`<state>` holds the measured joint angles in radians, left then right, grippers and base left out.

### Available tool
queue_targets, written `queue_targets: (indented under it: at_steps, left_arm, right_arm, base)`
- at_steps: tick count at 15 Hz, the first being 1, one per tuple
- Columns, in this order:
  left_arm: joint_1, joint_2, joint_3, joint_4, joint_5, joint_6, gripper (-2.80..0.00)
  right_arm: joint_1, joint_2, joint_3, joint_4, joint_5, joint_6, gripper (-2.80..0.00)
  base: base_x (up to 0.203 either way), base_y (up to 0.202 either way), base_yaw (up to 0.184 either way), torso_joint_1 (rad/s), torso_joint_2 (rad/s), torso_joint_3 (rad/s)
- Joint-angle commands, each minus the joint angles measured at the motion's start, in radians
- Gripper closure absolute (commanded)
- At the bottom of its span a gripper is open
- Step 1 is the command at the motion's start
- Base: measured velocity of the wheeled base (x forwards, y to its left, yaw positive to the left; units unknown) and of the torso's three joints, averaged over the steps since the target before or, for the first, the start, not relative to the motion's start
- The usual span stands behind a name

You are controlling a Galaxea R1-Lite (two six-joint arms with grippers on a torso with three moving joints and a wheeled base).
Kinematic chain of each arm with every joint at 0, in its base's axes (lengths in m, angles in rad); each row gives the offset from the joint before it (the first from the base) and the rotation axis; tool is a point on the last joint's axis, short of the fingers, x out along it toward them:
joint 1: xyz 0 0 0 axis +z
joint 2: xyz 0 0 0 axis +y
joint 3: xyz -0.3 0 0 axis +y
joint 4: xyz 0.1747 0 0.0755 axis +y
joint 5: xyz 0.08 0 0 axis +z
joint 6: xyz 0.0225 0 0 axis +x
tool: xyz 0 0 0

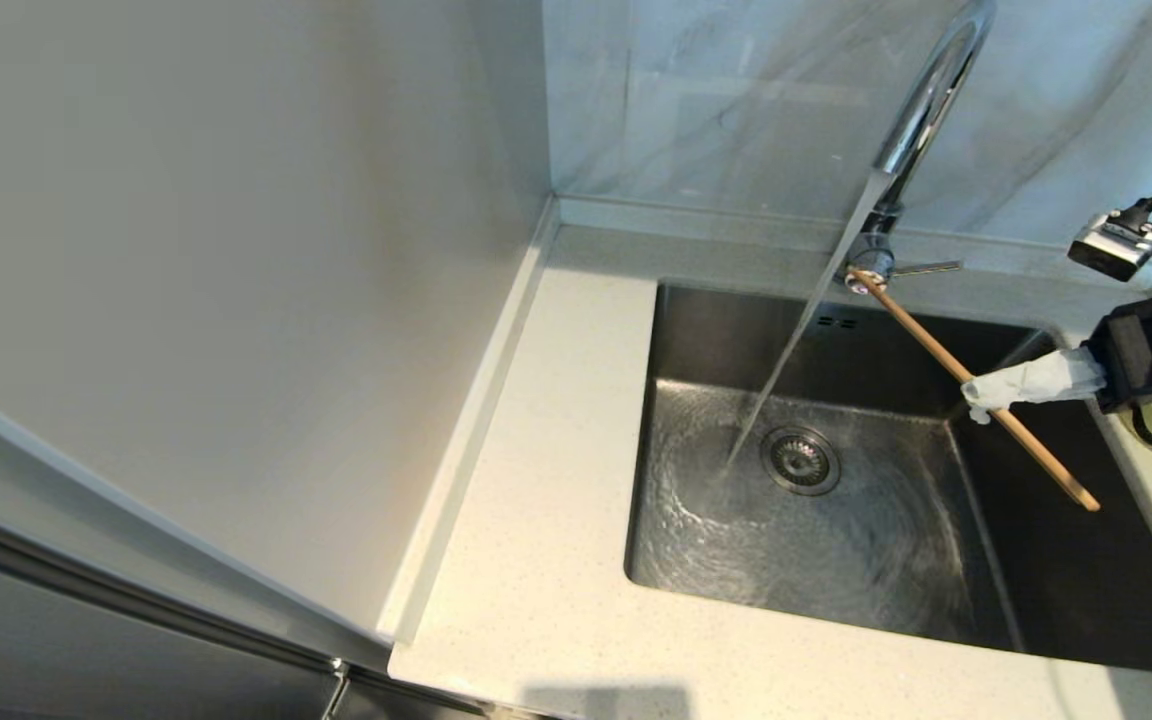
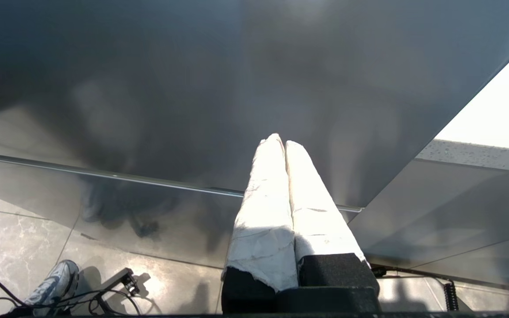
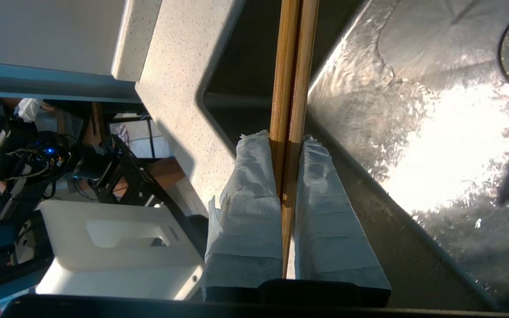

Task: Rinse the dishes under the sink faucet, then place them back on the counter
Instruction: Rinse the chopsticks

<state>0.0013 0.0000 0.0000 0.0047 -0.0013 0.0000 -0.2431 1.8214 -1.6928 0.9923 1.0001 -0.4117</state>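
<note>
Light-brown wood is what your right gripper (image 1: 981, 400) has: its two white-wrapped fingers (image 3: 248, 207) are pinched tight on the pair of chopsticks (image 1: 966, 378), gripping them partway along. You can see the sticks slanting over the right side of the sink (image 1: 836, 560), one end up by the base of the faucet (image 1: 921, 110) and the other low over the basin's right wall. Water pours from the faucet in a slanting stream and swirls around the drain (image 1: 800, 460). The stream falls apart from the chopsticks, nearer the drain. The counter (image 1: 536, 520) wraps the sink on the left and front. Your left gripper (image 2: 281, 141) hangs parked above counter height, near a dark cabinet front, fingers pressed together on nothing.
</note>
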Motion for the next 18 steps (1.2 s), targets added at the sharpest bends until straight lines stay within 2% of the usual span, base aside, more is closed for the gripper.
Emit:
queue_targets:
  at_steps: [1, 8, 12, 18]
  left_arm:
    - [0.0, 0.0, 0.0, 0.0, -0.001, 0.001, 0.0]
    - [0.0, 0.0, 0.0, 0.0, 0.0, 0.001, 0.0]
    - [0.0, 0.0, 0.0, 0.0, -0.002, 0.002, 0.0]
    - [0.0, 0.0, 0.0, 0.0, -0.001, 0.001, 0.0]
  right_arm:
    - [0.011, 0.042, -0.035, 0.006, 0.006, -0.002, 0.0]
    - [0.018, 0.085, -0.088, 0.006, 0.031, -0.001, 0.0]
    - [0.033, 0.092, -0.115, 0.006, 0.034, 0.044, 0.0]
    - [0.031, 0.088, -0.114, 0.006, 0.09, 0.044, 0.0]
  base:
    - [0.0, 0.0, 0.0, 0.0, 0.0, 0.0]
    - [0.0, 0.0, 0.0, 0.0, 0.0, 0.0]
    - [0.0, 0.0, 0.0, 0.0, 0.0, 0.0]
    - [0.0, 0.0, 0.0, 0.0, 0.0, 0.0]
